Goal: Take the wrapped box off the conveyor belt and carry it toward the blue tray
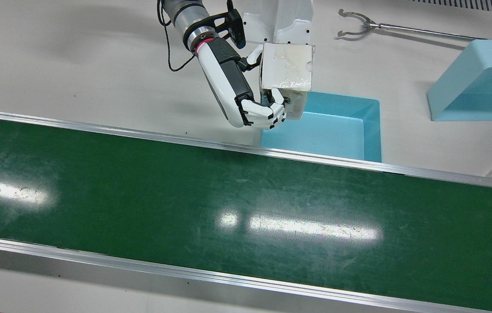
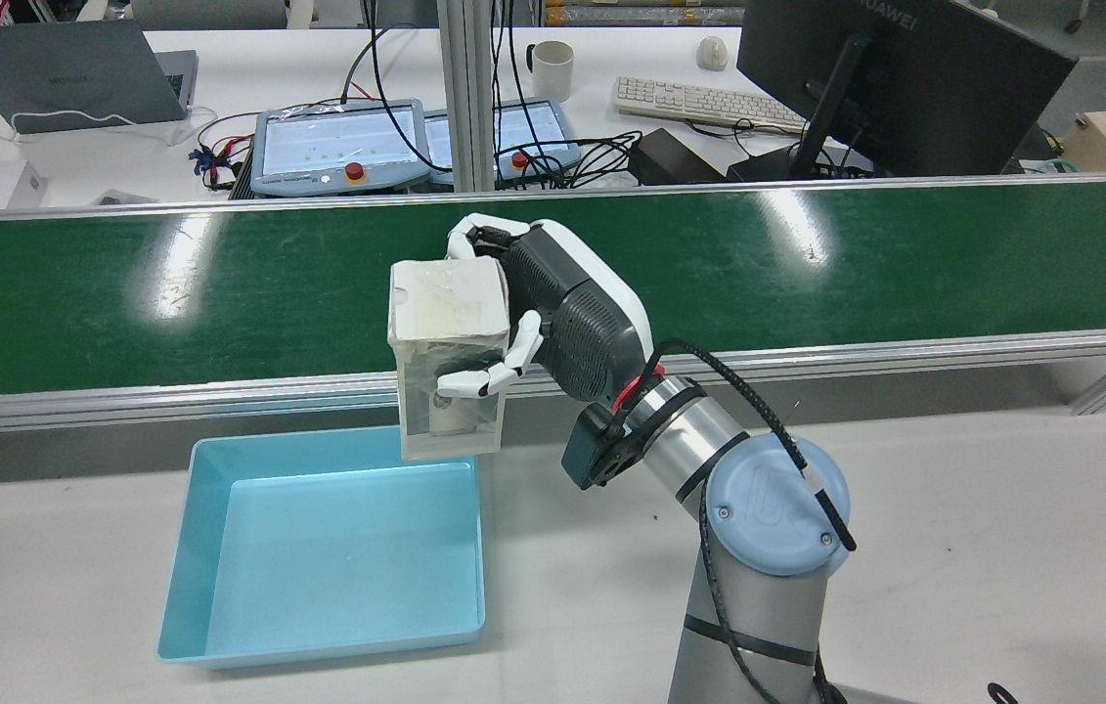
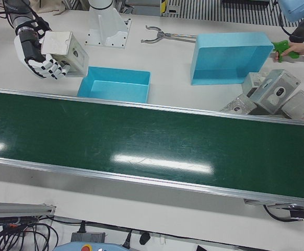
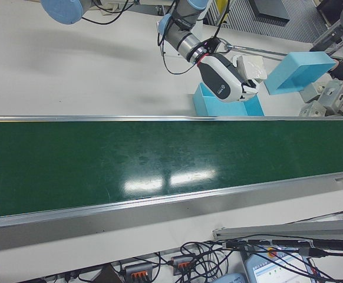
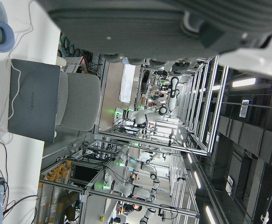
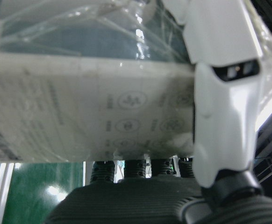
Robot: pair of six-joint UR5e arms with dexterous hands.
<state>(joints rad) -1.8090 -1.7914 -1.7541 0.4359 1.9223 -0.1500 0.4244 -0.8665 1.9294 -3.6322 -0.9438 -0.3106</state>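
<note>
Nearest in the front view, the green conveyor belt point(image 1: 246, 208) runs across the whole width between its aluminium rails, with nothing on it and glare patches on its surface. Just beyond its far rail, the blue tray point(image 1: 372, 130) sits on the white desk point(image 1: 76, 65), open side up.

Above the tray's left end, the right robot hand point(image 1: 267, 104) is grasping the wrapped box point(image 1: 287, 65), lifted clear of both belt and desk. Its fingers point(image 1: 263, 115) curl around the box's near end while the thumb presses its far side. In the rear view the box point(image 2: 450, 342) hangs upright over the tray's point(image 2: 191, 548) belt-side edge, and clear film shows around a white carton. The right hand view is filled by the box's point(image 6: 80, 116) printed face pressed against the palm.

Farther right on the desk, a second blue tray point(image 1: 476, 87) stands tipped on its side. The left-front view shows several more wrapped boxes point(image 3: 277, 94) heaped beside it. At the far edge lies a metal grabber tool point(image 1: 359, 24).

The left robot hand appears only as a blurred dark edge in its own camera, but it is released.
</note>
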